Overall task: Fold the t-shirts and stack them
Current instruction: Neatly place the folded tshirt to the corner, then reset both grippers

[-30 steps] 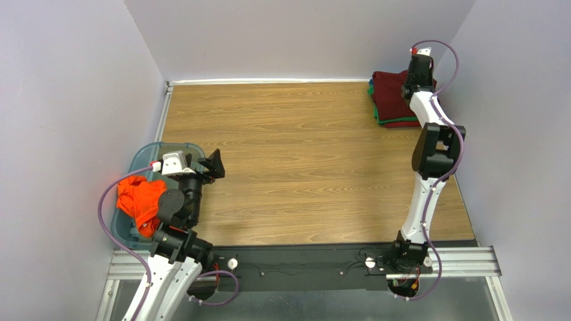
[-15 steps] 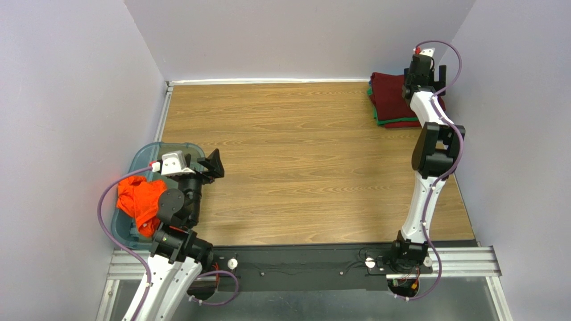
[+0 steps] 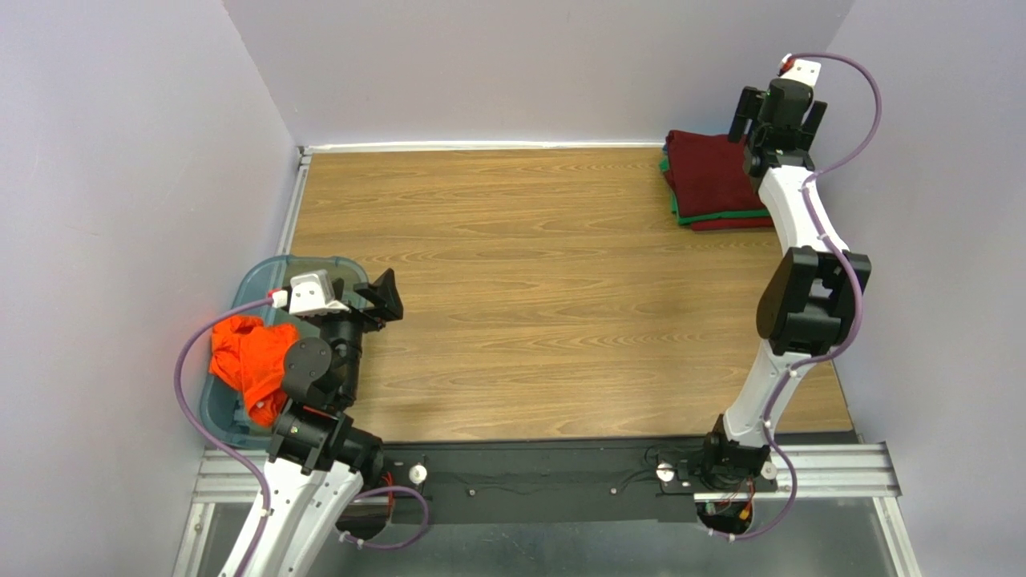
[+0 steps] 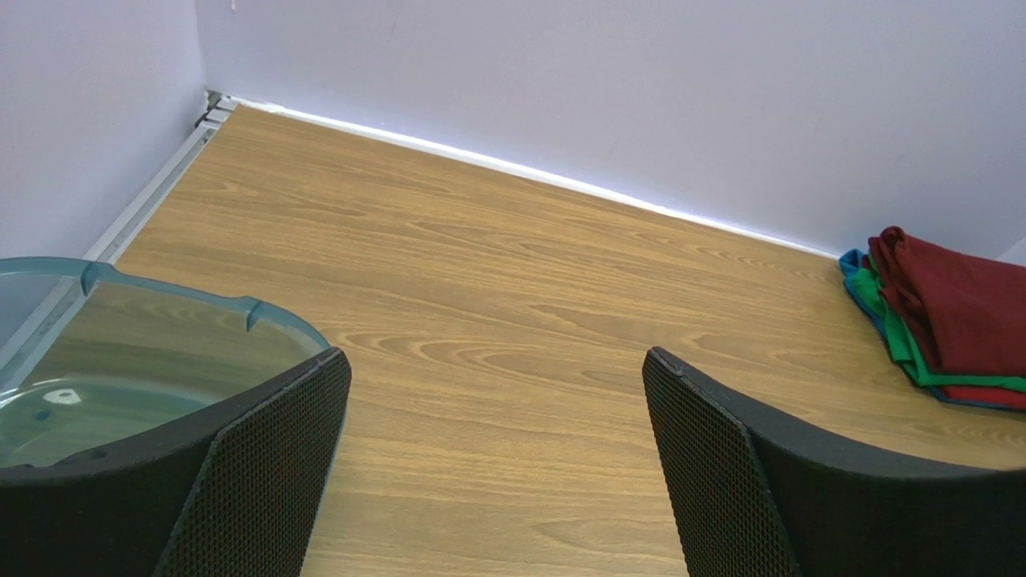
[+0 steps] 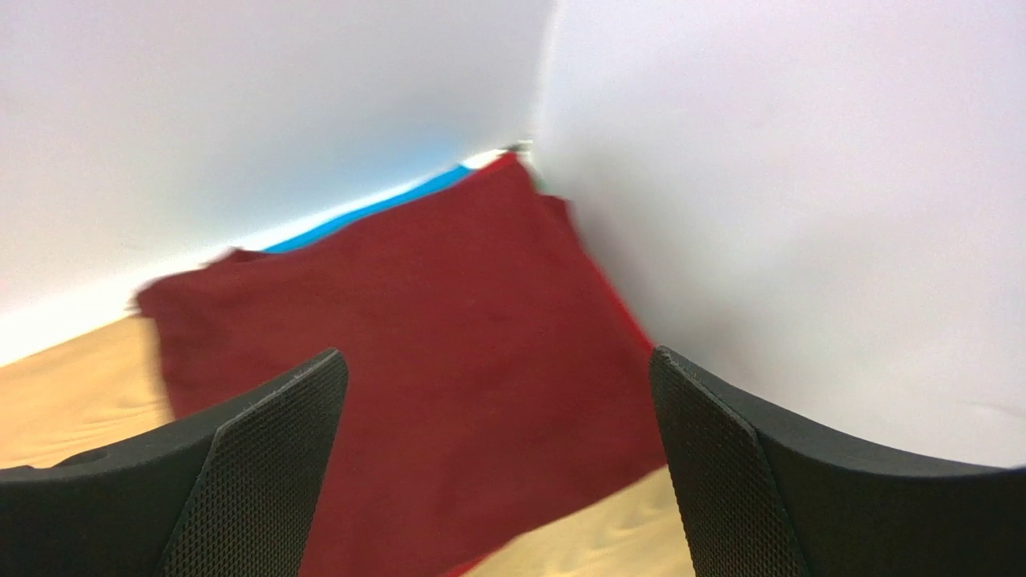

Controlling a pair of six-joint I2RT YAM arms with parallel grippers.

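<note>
My right jaws have just let go and lifted clear. They hang wide open and empty over the folded maroon t-shirt [image 3: 713,174], which tops the stack at two o'clock on the surface [image 3: 530,301]. I judge that shirt done. My left jaws, equally wide and empty, wait at eight o'clock beside the bin [image 3: 259,279] holding the orange t-shirt [image 3: 247,357], likely next.

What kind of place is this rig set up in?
Probably a lab test cell, not a home or laundry: a wood-grain tabletop boxed in by plain pale panel walls, with the left arm and right arm mounted on an aluminium rail at its near edge.
</note>
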